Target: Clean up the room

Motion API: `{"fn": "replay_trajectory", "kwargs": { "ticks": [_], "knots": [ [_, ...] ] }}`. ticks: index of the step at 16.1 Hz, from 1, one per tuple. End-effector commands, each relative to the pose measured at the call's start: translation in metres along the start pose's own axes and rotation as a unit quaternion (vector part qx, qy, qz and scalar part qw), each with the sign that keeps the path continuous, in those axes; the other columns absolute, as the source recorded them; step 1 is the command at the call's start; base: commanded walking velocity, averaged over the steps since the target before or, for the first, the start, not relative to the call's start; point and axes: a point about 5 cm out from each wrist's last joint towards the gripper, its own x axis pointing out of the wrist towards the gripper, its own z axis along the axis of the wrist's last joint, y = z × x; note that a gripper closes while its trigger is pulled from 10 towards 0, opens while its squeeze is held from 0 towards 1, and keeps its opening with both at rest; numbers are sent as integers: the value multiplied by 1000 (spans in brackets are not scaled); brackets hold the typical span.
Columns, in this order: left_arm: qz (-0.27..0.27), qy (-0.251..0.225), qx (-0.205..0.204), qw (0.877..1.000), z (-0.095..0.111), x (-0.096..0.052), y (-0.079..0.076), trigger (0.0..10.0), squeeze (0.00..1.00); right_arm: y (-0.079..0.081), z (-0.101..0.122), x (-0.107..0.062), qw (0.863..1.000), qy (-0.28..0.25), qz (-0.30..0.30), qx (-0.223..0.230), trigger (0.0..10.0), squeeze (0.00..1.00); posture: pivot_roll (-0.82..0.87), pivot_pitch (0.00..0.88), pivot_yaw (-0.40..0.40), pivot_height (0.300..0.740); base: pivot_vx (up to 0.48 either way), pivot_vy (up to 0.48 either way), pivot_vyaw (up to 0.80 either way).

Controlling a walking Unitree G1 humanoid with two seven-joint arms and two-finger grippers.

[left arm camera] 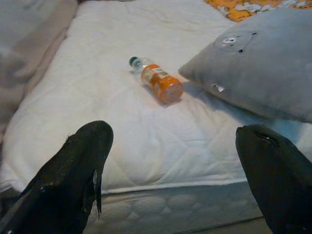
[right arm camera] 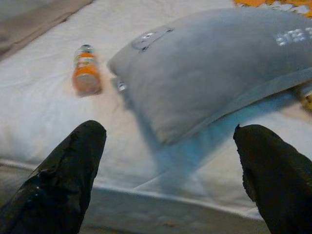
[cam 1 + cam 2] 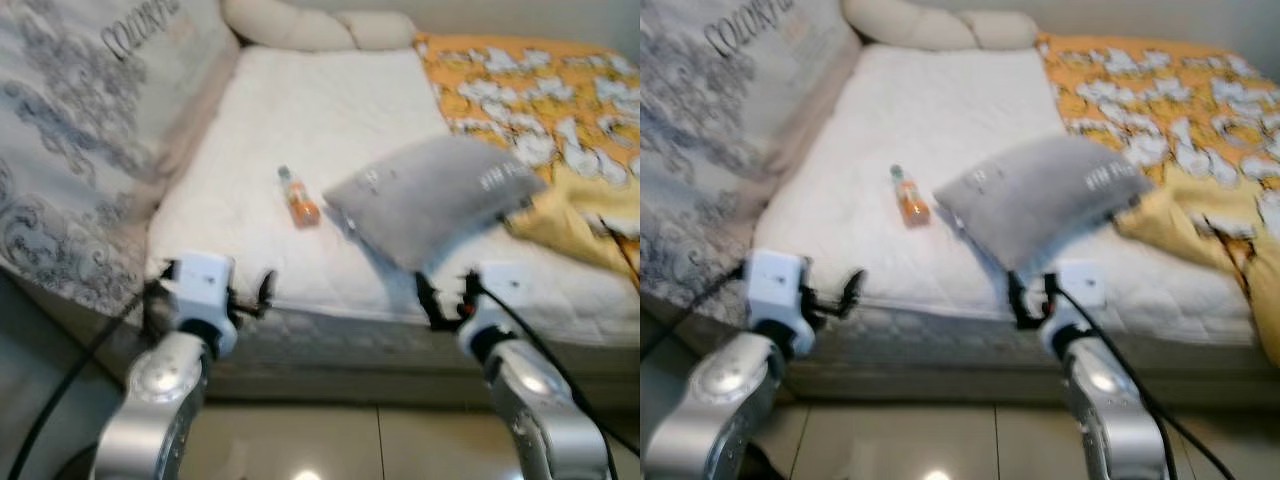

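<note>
A: What lies on the bed (image 3: 330, 110)?

B: A white mattress cover, and on it a small bottle (image 3: 298, 199) with an orange label and a green cap. It lies on its side near the middle of the white part, cap toward the far end.

A: And beside it?

B: Just to its right sits a grey pillow (image 3: 435, 195), one corner pointing at the bottle, close but apart. The pillow's right end rests over a yellow and orange blanket (image 3: 545, 110) with white shapes that covers the right side of the bed.

A: The far end?

B: Two cream cushions (image 3: 320, 25) lie against the head of the bed. A grey patterned cloth (image 3: 70, 130) runs along the left side.

A: Where are the arms?

B: Both are raised at the near edge of the mattress. The left gripper (image 1: 175, 165) hangs near the left corner, its two black fingers spread wide with nothing between them. The right gripper (image 2: 168, 170) hangs below the pillow's near corner, fingers likewise apart and holding nothing.

A: The floor?

B: Pale glossy tiles (image 3: 380, 440) lie under the arms.
</note>
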Motion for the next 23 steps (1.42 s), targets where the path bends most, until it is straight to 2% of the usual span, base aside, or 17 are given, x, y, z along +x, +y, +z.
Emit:
{"fn": "replay_trajectory", "kwargs": {
  "ticks": [1,3,6,9,12,22,23],
  "knots": [
    [19,3,8,1000,-1,-2,10,10000,0,12,5,5,1000,-10,23,-2,10000,0,72,0,-17,740,345,0,0],
    [20,3,10,1000,-1,-1,11,10000,0,13,9,11,999,-16,30,-7,10000,0,77,0,-19,740,345,0,0],
    [24,2,13,1000,0,-1,14,10000,0,22,13,16,997,-23,62,-44,10000,0,87,0,-23,740,341,0,267],
    [25,1,18,1000,1,-1,15,10000,0,24,13,17,997,-24,64,-37,10000,0,98,0,-26,740,345,0,758],
    [22,-1,28,999,2,-2,16,10000,0,18,11,21,999,-25,43,-18,10000,0,108,0,-28,740,345,0,0],
    [15,0,31,999,1,-5,14,10000,0,16,7,21,998,-17,46,-24,10000,0,117,0,-34,740,343,0,0],
    [16,0,31,999,1,-6,15,10000,0,19,8,22,997,-18,61,-48,10000,0,117,0,-32,740,341,0,0]
  ]
}}
